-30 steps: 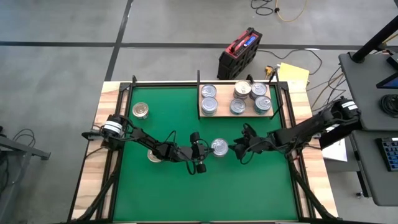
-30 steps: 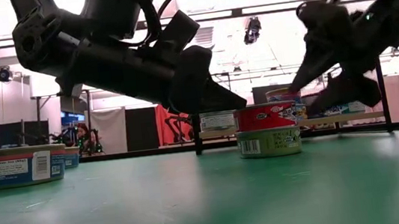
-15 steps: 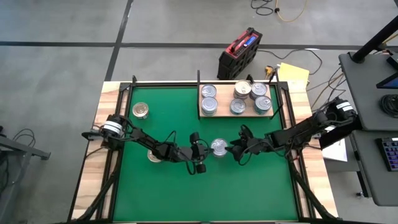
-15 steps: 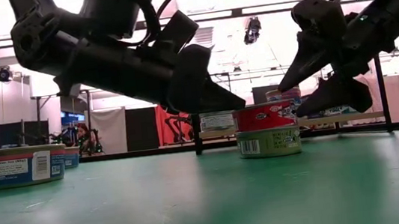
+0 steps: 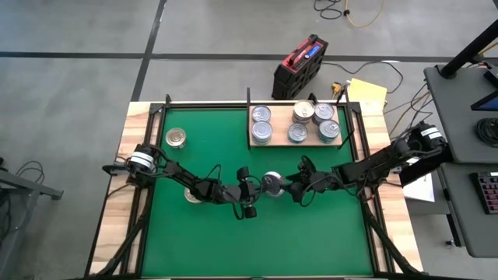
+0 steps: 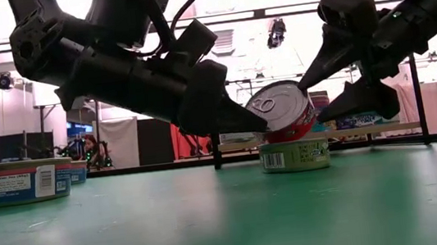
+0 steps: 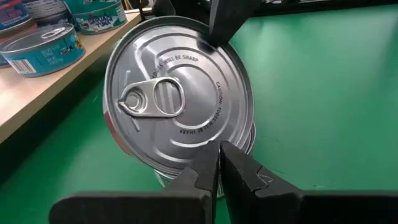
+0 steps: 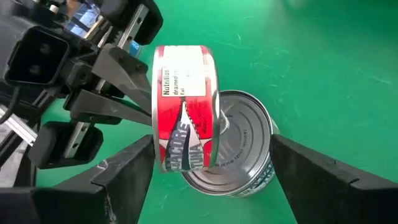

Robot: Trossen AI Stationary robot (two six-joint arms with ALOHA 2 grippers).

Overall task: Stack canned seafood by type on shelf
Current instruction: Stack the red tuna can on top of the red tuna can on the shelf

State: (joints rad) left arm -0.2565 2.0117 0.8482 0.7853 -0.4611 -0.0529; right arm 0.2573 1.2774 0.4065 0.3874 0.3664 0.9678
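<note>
Where its lid faces me, I read "SHARP" on the tilted red-labelled can (image 7: 177, 106) (side panel: "Nutrition"). It leans on a lower can (image 6: 294, 155), between the spread right gripper (image 8: 208, 171) fingers, touching the pressed-together left gripper (image 7: 219, 163).

Both pincers meeting at a can (image 5: 273, 183) mid-mat, more than six cans on shelf (image 5: 294, 141)

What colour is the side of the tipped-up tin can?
Red and white: the tilted round metal tin has a red-and-white label, clearest in the right wrist view.
</note>
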